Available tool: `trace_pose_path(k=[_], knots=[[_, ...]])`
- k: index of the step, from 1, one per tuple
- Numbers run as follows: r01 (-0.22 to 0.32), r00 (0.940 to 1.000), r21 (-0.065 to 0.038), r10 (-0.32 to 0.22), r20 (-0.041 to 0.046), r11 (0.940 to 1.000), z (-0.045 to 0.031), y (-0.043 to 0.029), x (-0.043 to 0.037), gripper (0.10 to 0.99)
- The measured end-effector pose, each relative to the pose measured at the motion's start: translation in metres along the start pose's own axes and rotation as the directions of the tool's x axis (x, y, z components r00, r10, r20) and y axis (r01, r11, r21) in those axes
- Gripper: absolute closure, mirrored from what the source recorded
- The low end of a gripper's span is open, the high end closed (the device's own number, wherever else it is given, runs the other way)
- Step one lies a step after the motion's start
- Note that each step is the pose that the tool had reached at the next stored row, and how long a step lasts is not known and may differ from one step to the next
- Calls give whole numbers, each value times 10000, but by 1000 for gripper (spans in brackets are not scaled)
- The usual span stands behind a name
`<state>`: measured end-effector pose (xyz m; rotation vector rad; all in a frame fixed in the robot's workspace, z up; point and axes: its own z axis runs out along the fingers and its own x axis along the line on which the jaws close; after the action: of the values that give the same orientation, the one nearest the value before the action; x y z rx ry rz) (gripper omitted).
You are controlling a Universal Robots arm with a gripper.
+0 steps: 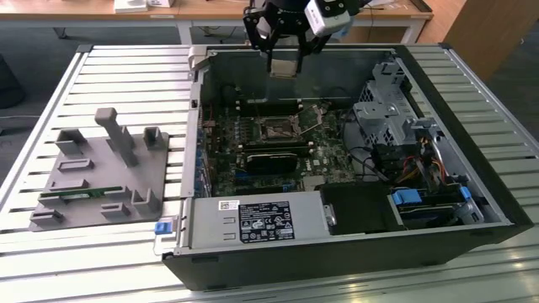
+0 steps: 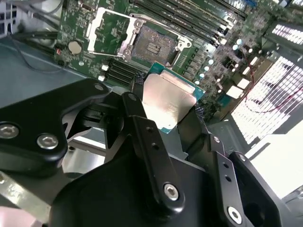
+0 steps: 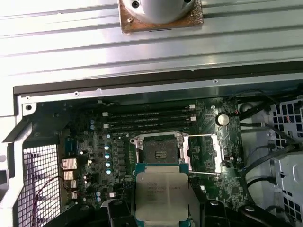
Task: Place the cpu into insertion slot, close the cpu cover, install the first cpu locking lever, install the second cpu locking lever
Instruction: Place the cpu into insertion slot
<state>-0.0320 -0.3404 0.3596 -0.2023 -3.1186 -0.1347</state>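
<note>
A slatted metal table (image 1: pixel 126 69) of long pale ribs carries one black computer case (image 1: pixel 337 259), lying on its side with the side panel off. On the exterior view's left of the case sits one matte grey moulded fixture (image 1: pixel 84 177) with several upright posts and blocks. Inside the case lies one green motherboard (image 3: pixel 94 142), densely studded with small parts, and near the case's front edge is a boxy grey metal power supply (image 1: pixel 257 221) with a white label.

One black gripper (image 1: pixel 284 55) hangs over the far wall of the case, above the board. Its two ribbed fingers (image 2: pixel 135 82) are pinched on opposite edges of the cpu (image 3: pixel 161 194), the only one to be seen. The chip is a flat square with a smooth silvery lid and a thin green rim, and it is held in the air, clear of the board.

The square socket (image 3: pixel 158 152) in the middle of the board is bare, its dark pin field framed in metal. The one cpu cover (image 3: pixel 187 158), a thin shiny frame, is swung open and lies just beside the socket. A single round silver coin cell (image 3: pixel 221 118) sits near the cover.
</note>
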Motion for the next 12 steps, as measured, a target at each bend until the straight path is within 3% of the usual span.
trace_pose_path(k=[5,12], knots=[[-846,9964,-5,846,74,9964,7,-1,0,549],[-1899,9817,-23,1899,164,9818,19,-2,0,549]])
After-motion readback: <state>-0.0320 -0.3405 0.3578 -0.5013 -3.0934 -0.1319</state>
